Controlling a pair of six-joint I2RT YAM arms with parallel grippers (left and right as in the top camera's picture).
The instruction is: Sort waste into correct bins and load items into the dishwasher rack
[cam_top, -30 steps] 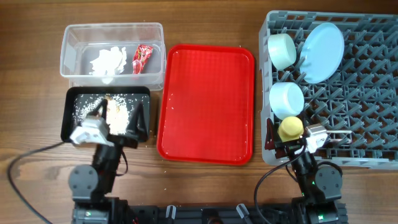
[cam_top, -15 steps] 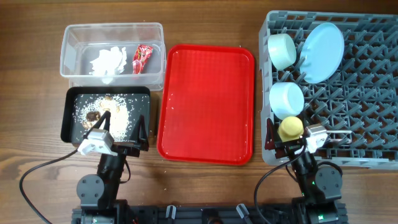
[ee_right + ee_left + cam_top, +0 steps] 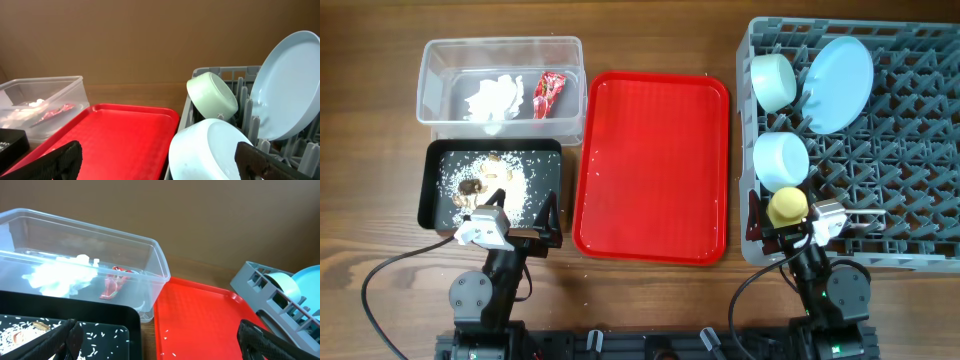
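Observation:
The clear tub (image 3: pixel 500 47) at back left holds the white tissue (image 3: pixel 495 98) and the red wrapper (image 3: pixel 548 92); both also show in the left wrist view, tissue (image 3: pixel 60 275) and wrapper (image 3: pixel 112 282). The black tray (image 3: pixel 432 190) holds food scraps (image 3: pixel 490 180). The grey rack (image 3: pixel 910 180) holds the plate (image 3: pixel 840 82), two bowls (image 3: pixel 773 80) (image 3: pixel 780 158) and the yellow cup (image 3: pixel 787 206). I cannot make out the spoon and fork. My left gripper (image 3: pixel 520 212) (image 3: pixel 160 345) is open and empty over the black tray's front edge. My right gripper (image 3: pixel 807 215) (image 3: pixel 157 162) is open and empty at the rack's front left.
The red serving tray (image 3: pixel 650 165) lies between the bins and the rack, with a few rice grains on it (image 3: pixel 200 315). Cables trail along the table's front edge. In the right wrist view the near bowl (image 3: pixel 210 150) sits right in front of the fingers.
My left arm has drawn back toward the table's front edge, still over the black tray's front edge, uncovering the food scraps. The right arm has not moved.

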